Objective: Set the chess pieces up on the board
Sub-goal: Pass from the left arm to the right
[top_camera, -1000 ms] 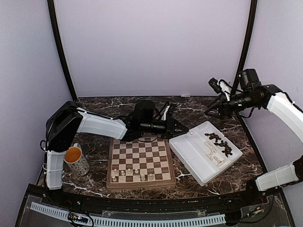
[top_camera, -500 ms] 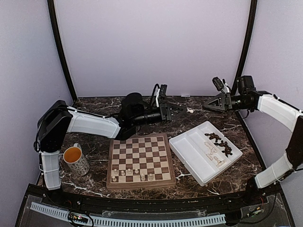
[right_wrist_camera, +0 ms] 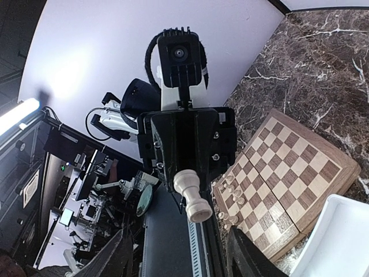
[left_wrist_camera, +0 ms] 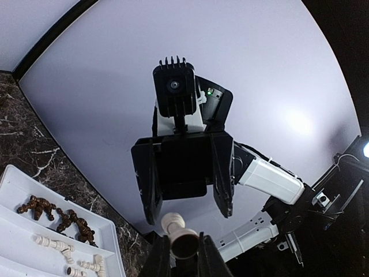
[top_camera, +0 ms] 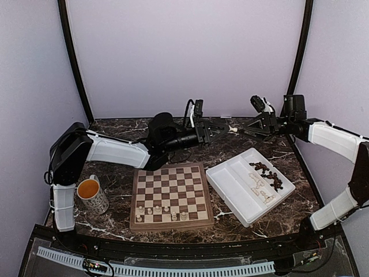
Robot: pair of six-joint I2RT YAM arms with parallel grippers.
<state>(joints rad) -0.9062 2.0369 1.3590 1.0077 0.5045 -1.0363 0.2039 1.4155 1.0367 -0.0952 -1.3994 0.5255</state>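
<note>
My left gripper [top_camera: 223,127] is raised over the back of the table and shut on a cream chess piece [top_camera: 232,130], held by its base, head outward [left_wrist_camera: 183,238]. My right gripper [top_camera: 249,129] faces it, open, fingertips just short of the piece; it also shows in the left wrist view [left_wrist_camera: 185,173]. In the right wrist view the piece [right_wrist_camera: 192,198] hangs between my spread fingers [right_wrist_camera: 252,254]. The board [top_camera: 170,196] lies front centre with several cream pieces [top_camera: 159,212] on its near rows.
A white compartmented tray [top_camera: 230,183] right of the board holds dark pieces [top_camera: 266,172] and cream pieces [top_camera: 260,189]. A mug of orange liquid [top_camera: 92,195] stands left of the board. Black frame poles rise at both back corners.
The left gripper rose almost straight up with the cream piece. The right gripper moved only a little, and now meets it tip to tip.
</note>
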